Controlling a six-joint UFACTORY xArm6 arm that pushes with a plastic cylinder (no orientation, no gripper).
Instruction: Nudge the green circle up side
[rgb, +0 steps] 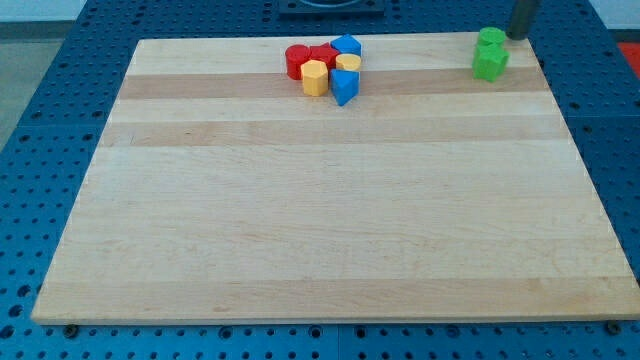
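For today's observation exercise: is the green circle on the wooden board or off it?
On the board: the green circle sits inside the wooden board near its top-right corner.

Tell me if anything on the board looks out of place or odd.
Nothing is damaged or spilled. The two green blocks sit close to the board's top right edge, apart from the red, yellow and blue cluster. My tip is just right of them.

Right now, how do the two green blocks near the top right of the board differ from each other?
The round green circle block lies nearer the view's top; the other green block sits just below it, touching or nearly so. The circle block has a rounded outline, while the lower one looks more angular and a little larger. My tip stands just right of the circle block, farther from the lower one. Both share the same bright green and rest on the wooden board.
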